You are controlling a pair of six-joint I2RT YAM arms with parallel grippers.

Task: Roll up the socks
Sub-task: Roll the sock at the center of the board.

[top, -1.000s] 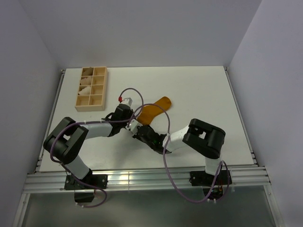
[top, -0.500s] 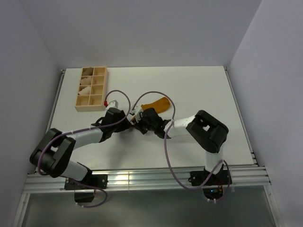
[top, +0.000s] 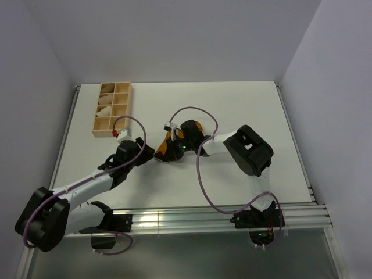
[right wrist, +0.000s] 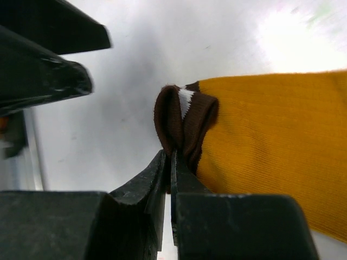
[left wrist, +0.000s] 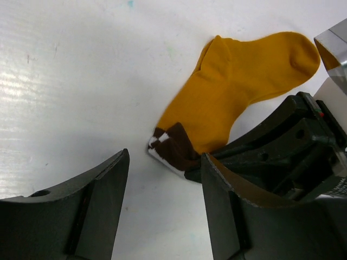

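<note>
We find the sock (left wrist: 238, 92), mustard-orange, lying flat on the white table (top: 244, 104) near its middle, with the toe end toward the far side. Its dark brown cuff (right wrist: 181, 122), marked with white, is bunched into a fold at the near end. The right gripper (right wrist: 171, 162) has its jaws pressed together on that fold, pinching the cuff fabric between the fingertips. The left gripper (left wrist: 165, 162) stands just short of the cuff, jaws spread wide with only bare table between them. We note the two grippers close together, roughly facing each other. A wooden compartment box (top: 112, 108) sits well apart near the far left corner, with pale bundles in some cells.
</note>
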